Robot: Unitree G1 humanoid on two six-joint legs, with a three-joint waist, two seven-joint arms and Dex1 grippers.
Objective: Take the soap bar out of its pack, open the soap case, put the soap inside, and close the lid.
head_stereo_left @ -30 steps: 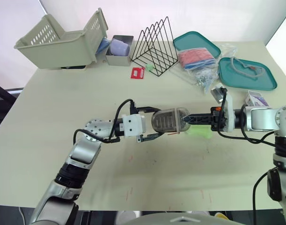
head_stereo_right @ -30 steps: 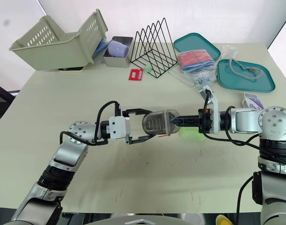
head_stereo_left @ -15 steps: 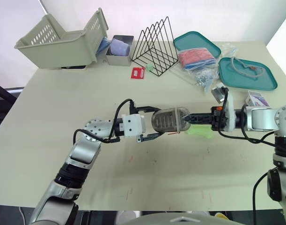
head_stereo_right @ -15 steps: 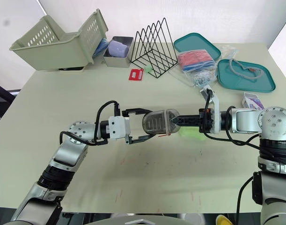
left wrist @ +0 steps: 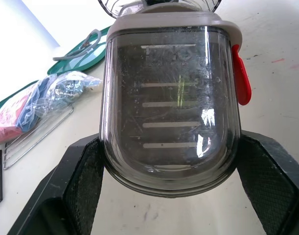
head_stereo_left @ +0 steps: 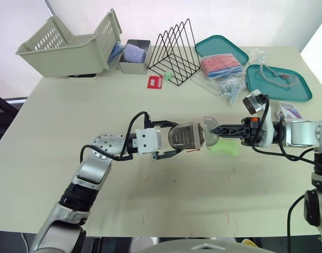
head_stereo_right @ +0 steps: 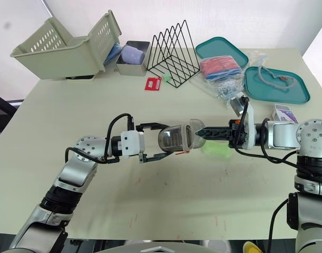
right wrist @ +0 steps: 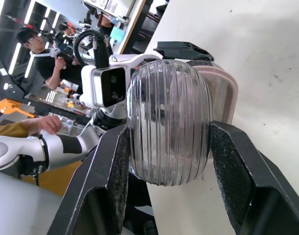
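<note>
Now the lid stands clear of the case. Half a second ago the two made one closed shell between the grippers, and now a gap shows. I cannot tell whether a hinge still joins them.

The left gripper is clamped across the case. The right gripper pinches the lid just beside the open mouth. The opening step looks done, and the soap goes in next.

The green soap lies unheld on the table, just below the right gripper.

The right wrist view adds the lid's ribbed dome seated between both fingers, and a person behind. The left wrist view adds a red latch on the case's side.
</note>
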